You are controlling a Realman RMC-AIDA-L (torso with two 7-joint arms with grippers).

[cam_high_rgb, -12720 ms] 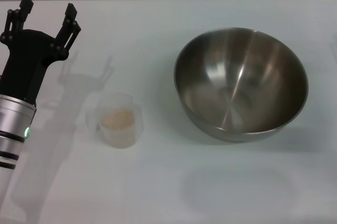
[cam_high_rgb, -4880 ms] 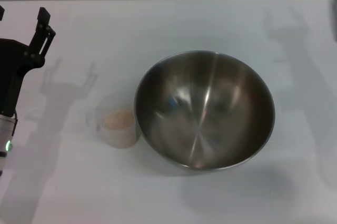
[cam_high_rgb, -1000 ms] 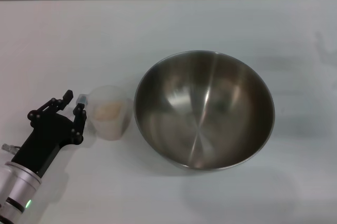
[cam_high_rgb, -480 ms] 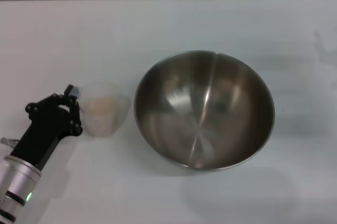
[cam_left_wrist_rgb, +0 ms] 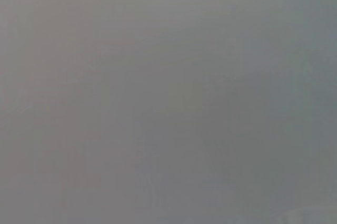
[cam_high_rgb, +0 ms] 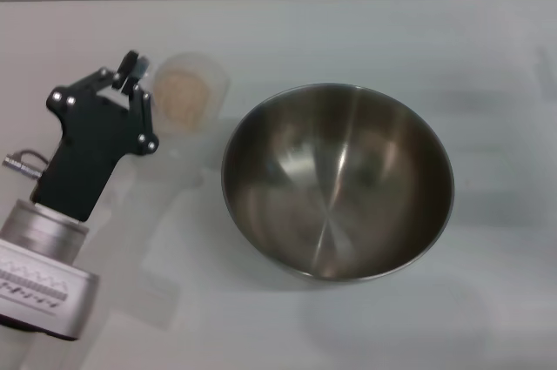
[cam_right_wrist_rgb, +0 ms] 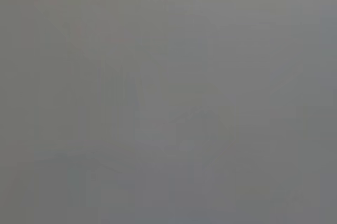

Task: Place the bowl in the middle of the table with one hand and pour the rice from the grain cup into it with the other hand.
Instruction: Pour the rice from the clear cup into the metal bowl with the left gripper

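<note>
Left tool (cam_high_rgb: 130, 70) apparently pinches translucent grain cup (cam_high_rgb: 187, 91) beside round, shiny steel bowl (cam_high_rgb: 338, 180).

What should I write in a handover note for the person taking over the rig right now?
Left hand: shut on the cup by its handle, holding it above the table, left of the bowl.
Right hand: not in view.
Rice: all in the cup.
Done: bowl set mid-table, empty; cup picked up.
Left: carry the cup over the bowl and pour.
</note>
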